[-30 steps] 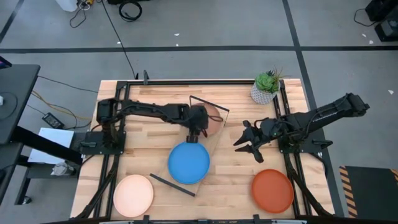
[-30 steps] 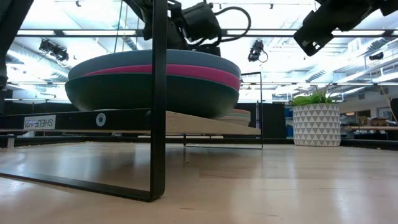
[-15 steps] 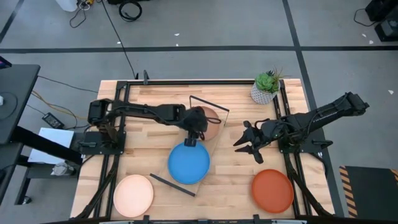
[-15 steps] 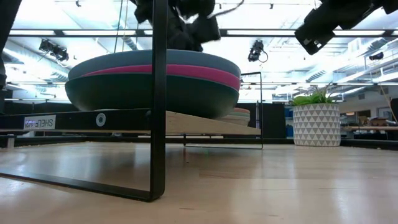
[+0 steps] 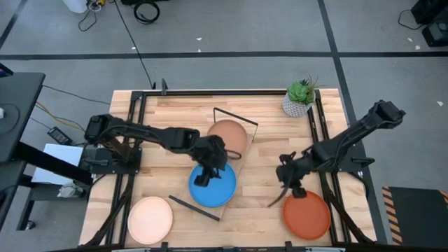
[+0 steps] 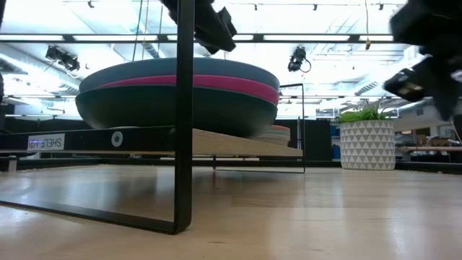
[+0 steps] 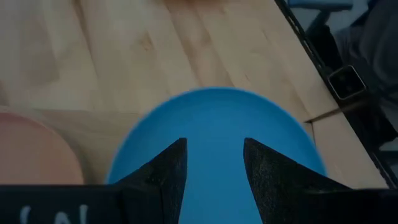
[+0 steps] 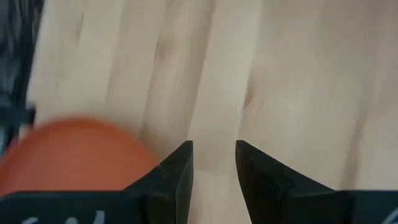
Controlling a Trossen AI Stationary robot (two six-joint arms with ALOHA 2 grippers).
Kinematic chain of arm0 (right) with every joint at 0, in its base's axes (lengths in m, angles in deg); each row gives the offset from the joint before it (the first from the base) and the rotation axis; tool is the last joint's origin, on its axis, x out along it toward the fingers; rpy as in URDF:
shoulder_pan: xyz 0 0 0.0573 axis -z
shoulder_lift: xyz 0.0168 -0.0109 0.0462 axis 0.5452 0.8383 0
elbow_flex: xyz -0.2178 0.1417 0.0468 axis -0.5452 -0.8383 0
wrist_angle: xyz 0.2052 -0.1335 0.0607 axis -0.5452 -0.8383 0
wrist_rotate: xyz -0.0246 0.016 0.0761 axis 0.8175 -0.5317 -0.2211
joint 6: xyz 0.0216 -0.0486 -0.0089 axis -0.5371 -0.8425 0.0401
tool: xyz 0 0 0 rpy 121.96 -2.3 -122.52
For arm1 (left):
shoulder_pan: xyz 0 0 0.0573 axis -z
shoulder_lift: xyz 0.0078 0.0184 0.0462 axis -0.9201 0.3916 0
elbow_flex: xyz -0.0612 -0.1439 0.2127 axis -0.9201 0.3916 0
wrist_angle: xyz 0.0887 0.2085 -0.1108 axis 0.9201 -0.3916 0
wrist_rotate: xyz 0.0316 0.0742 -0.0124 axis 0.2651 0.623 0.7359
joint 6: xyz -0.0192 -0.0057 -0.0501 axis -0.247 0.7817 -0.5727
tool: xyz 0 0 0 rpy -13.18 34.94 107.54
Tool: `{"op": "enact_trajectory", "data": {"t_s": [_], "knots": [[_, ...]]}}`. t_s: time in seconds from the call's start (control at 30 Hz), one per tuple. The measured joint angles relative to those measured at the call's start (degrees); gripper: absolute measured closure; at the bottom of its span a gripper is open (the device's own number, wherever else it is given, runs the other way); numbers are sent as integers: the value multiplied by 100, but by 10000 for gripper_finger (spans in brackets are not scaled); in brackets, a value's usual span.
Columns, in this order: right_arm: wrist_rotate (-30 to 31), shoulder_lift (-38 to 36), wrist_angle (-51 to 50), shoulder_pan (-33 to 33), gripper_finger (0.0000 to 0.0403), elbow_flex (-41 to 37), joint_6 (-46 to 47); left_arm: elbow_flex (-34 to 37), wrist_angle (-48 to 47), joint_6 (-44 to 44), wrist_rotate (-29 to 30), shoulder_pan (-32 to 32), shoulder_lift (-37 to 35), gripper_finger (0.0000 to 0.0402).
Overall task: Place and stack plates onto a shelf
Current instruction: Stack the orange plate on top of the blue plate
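The shelf [image 5: 236,162] lies slantwise mid-table, its board [image 6: 231,143] resting on black wire frames. On its near end sits a stack topped by the bright blue plate [image 5: 213,187], with magenta [image 6: 216,81] and dark teal [image 6: 180,108] plates under it. The tan plate [image 5: 229,135] tops the far end. My left gripper [image 5: 205,175] hovers open above the blue plate [image 7: 217,124]. My right gripper [image 5: 285,190] is open, low beside the far left rim of the orange-red plate [image 5: 306,214], which lies flat on the table. The pale cream plate [image 5: 150,219] lies at the near left.
A potted green plant [image 5: 299,98] stands at the far right corner. Black rails [image 5: 320,133] run along the table's left and right sides. Bare slatted wood lies between the shelf and the orange-red plate [image 8: 74,155].
My left gripper has moved from over the tan plate toward the table's near edge and now stands over the blue plate. My right gripper has swung toward the near edge and dropped toward the orange-red plate. No plate has moved.
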Motion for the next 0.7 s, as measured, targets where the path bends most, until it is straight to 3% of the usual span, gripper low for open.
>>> {"op": "enact_trajectory", "data": {"t_s": [0.3, 0.7], "knots": [[-1085, 598, -330, -531, 276, 51, 347, 4, -590, -314, 288, 320, -9, 237], [-899, 1597, -725, -857, 277, 53, 559, 2, -1031, -636, 443, 528, -163, 237]]}}
